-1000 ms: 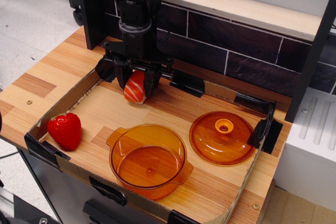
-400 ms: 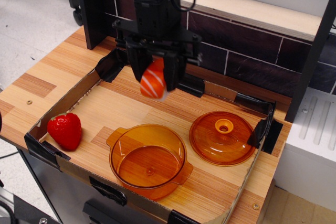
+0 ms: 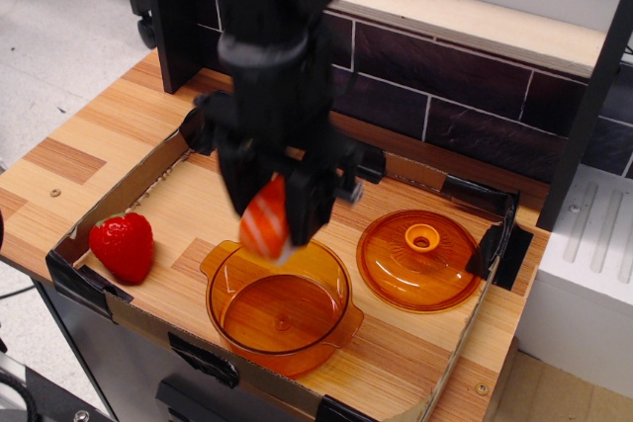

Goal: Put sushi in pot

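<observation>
My gripper is shut on the sushi, an orange piece with white stripes over a white base. It holds the sushi in the air over the far left rim of the pot. The pot is a round, shallow, transparent orange bowl with two side handles, standing near the front edge of the tray, and nothing lies in it. The arm is blurred with motion and hides the tray's back part.
A red strawberry lies at the tray's left end. The domed orange lid with a ring knob lies right of the pot. A low cardboard wall rims the wooden tray. A dark tiled wall stands behind.
The gripper has lifted the sushi off the tray's back left and carried it forward, to just above the pot's rim. The pot, lid and strawberry have not moved.
</observation>
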Tool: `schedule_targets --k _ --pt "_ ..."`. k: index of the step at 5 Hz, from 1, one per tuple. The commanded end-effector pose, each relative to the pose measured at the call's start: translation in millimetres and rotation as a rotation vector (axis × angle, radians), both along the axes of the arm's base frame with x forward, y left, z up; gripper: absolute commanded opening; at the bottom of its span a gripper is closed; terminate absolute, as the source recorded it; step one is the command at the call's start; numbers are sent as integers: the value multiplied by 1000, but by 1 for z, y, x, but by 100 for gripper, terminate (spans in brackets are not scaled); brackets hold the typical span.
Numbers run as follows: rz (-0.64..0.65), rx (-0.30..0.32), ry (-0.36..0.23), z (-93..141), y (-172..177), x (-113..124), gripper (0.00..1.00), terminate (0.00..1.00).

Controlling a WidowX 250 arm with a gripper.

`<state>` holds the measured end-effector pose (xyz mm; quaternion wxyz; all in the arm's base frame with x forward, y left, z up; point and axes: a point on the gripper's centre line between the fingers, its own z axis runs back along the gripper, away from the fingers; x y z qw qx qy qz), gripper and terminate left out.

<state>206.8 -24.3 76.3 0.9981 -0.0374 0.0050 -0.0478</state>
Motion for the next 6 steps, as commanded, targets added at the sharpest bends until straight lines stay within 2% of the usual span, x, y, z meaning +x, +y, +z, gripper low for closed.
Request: schedule_targets --k 1,2,4,5,6 --pt "-32 32 -2 -18 6 -5 0 0" --pt "-42 41 -4 -28 5 -6 100 0" --pt "-40 29 -2 -29 6 -9 100 0" --pt "-31 -2 -33 -10 8 -7 100 0" --pt "28 -35 -102 20 14 3 100 0"
